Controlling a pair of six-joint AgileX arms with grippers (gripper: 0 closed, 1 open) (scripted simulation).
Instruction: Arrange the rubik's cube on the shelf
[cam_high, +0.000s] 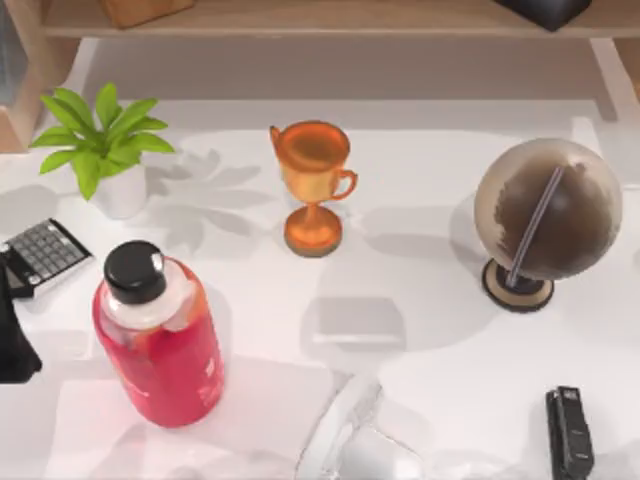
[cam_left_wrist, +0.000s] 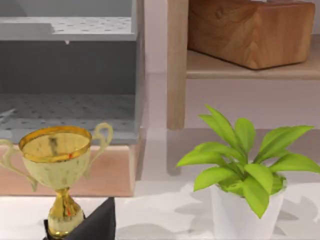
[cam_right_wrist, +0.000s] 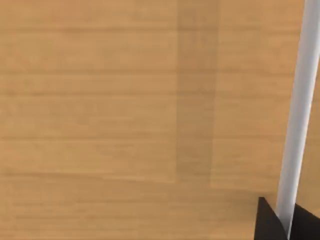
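two arms are under my control and i cannot tell the state of either tool. my left arm (cam_high: 12, 345) sits low at the worktop's (cam_high: 420, 300) left edge, just beside the calculator (cam_high: 42, 255). in the left wrist view a dark wedge of the left tool (cam_left_wrist: 97, 225) pokes up next to the trophy's (cam_high: 312, 185) foot, facing the potted plant (cam_high: 100, 140) and the shelf's upright. the right tool (cam_right_wrist: 272, 225) is a dark corner in the right wrist view, close against light wood grain with a white strip beside it.

the shelf (cam_high: 330, 20) runs along the far edge of the top view, beyond the worktop. a wooden block (cam_high: 140, 8) rests on its left part and a dark object (cam_high: 545, 10) on its right part. i cannot tell where the rubik's cube is.

on the worktop the trophy stands upright near the middle and the globe (cam_high: 545, 215) stands well apart on the right. a red bottle (cam_high: 160, 345) stands at the near left, and a black stapler (cam_high: 570, 432) lies at the near right.
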